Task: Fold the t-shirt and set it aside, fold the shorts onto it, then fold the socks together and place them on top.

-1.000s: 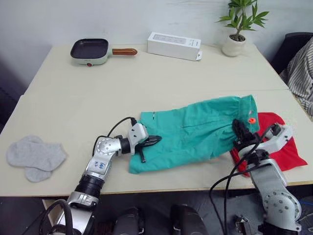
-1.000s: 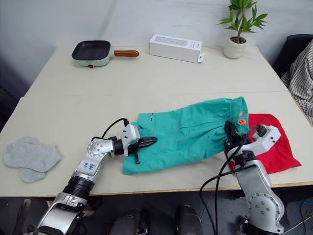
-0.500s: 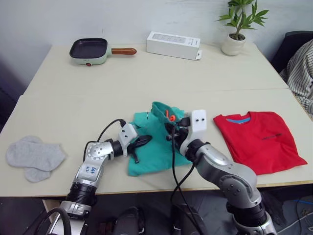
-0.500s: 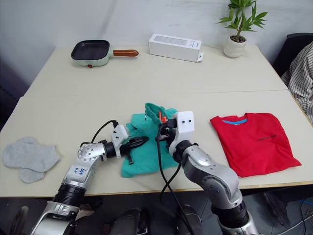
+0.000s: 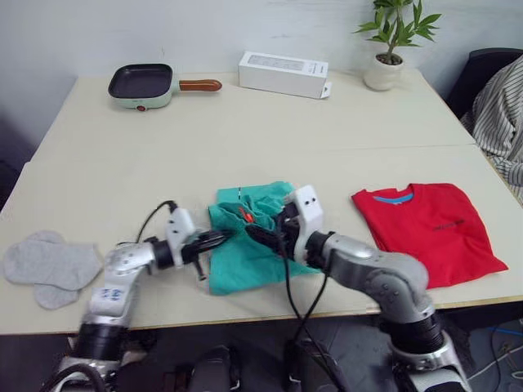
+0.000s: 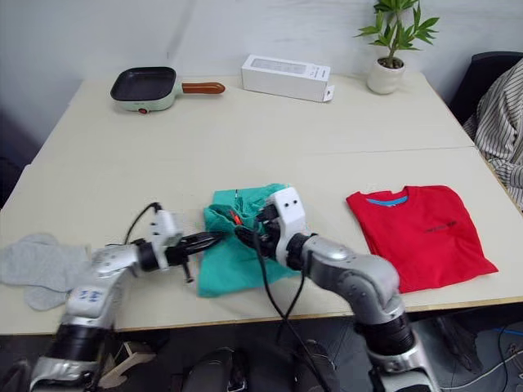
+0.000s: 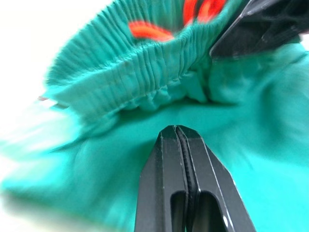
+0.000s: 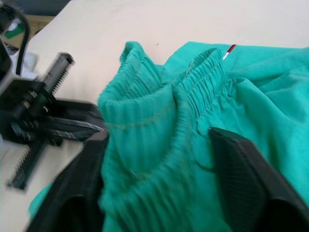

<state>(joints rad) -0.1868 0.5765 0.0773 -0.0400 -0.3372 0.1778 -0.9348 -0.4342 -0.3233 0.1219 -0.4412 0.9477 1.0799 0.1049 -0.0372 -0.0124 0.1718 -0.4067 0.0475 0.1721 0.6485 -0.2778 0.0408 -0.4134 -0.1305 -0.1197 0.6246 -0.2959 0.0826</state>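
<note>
Left eye view, shorts: the teal-green soft fabric shorts [image 5: 249,249] sit bunched mid-table near the front edge, gathered waistband heaped up on top.
Left eye view, left gripper: the left gripper [image 5: 214,239] lies low at the shorts' left edge, black fingers pressed together, touching the cloth but holding none of it.
Left eye view, right gripper: the right gripper [image 5: 260,234] reaches in from the right, over the shorts, and is letting go of the waistband.
Right eye view, t-shirt: the bright red short-sleeved t-shirt [image 6: 421,235] lies flat to the right, apart from the shorts, blue collar band facing away.
Right eye view, socks: the pair of light grey knit ankle socks [image 6: 37,268] rests far left, well apart from both garments.
Right eye view, background: a green electric pan with a wooden handle [image 6: 147,85], a white oblong box [image 6: 286,77] and a potted plant [image 6: 388,41] stand along the far side of the beige table [image 6: 245,147].
Left wrist view, jaws: fully closed, tips together over teal cloth, nothing between them.
Right wrist view, jaws: spread around a thick fold of elastic waistband, letting it go.
</note>
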